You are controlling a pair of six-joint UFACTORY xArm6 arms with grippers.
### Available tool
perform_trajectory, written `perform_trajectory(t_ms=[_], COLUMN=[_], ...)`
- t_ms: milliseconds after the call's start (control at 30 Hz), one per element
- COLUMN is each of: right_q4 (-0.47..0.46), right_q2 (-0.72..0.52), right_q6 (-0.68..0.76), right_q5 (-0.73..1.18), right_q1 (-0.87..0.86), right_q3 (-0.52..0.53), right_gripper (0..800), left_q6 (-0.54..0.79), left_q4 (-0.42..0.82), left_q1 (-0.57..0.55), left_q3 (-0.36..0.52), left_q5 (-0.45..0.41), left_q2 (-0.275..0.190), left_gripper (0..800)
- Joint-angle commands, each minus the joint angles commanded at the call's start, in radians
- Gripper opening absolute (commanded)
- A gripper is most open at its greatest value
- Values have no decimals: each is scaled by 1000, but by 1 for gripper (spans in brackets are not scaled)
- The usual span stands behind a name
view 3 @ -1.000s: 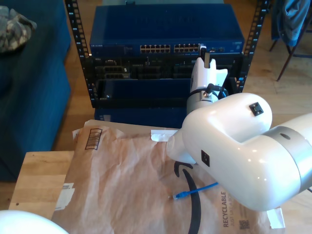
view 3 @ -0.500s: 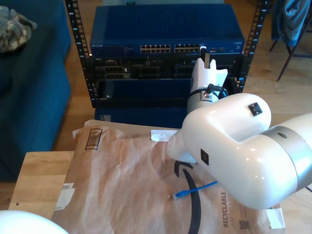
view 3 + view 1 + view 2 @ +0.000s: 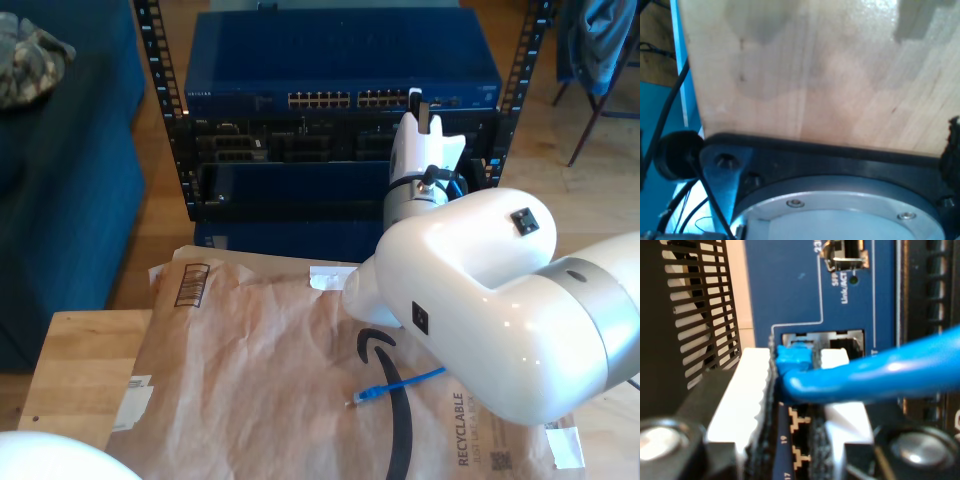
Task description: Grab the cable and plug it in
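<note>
Much of the scene is blocked: in the exterior view the large white arm (image 3: 500,300) covers the right half of the desk (image 3: 70,370) and hides most of the cable (image 3: 400,384), so that only a short blue run and its free plug (image 3: 362,398) show, lying on the brown paper mailer (image 3: 260,380) spread over the desk. My first gripper's own fingers can only just be made out; its wrist view looks onto pale wood grain (image 3: 815,75), a dark base plate (image 3: 840,160) and a silver ring (image 3: 840,215), but those fingers are released. My second gripper (image 3: 797,395) is up at the blue network switch (image 3: 340,60) in the rack (image 3: 160,100), and in the exterior view its tip (image 3: 420,110) sits right at the row of ports near the switch's right end as that view shows it. In the second wrist view the white fingers (image 3: 752,395) are clenched on the cable just behind its other plug (image 3: 792,357), one finger on each side, with the blue cord sweeping out of focus across the picture. The plug's nose is at the mouth of a port (image 3: 810,342) in the switch face, beside a second opening; whether it is fully seated is hard to judge, since the plug body and the fingers cover the port's lower edge
</note>
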Motion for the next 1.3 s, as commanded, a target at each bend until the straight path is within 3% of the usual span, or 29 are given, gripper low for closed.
perform_trajectory(t_ms=[100, 200, 233, 533, 667, 833, 900, 967, 1167, 1300], right_q4=[0, -8, -12, -12, -11, -11, -14, -14, -21, -64], right_q2=[-2, -5, -6, -155, -238, -368, -428, -491, -690, -784], right_q6=[2, 0, 0, 0, -3, -5, -5, -5, -5, -11], right_q5=[0, 5, 8, 12, 115, 247, 295, 350, 404, 512], right_q1=[-2, -2, 0, 25, 35, 35, 34, 32, -20, -124], right_q3=[8, 14, 18, 199, 288, 388, 448, 516, 697, 738], right_gripper=[150, 365, 403, 431, 557, 647, 756, 791, 794, 796], left_q6=[0, 0, 0, 0, 0, 0, 0, 0, 0, 0], left_q4=[0, 0, 0, 0, 0, 0, 0, 0, 0, 0], left_q1=[0, 0, 0, 0, 0, 0, 0, 0, 0, 0], left_q3=[0, 0, 0, 0, 0, 0, 0, 0, 0, 0], left_q5=[0, 0, 0, 0, 0, 0, 0, 0, 0, 0], left_q2=[0, 0, 2, 2, 0, 0, 0, 2, 2, 0], left_gripper=[800, 800, 800, 800, 800, 800, 800, 800, 800, 800])
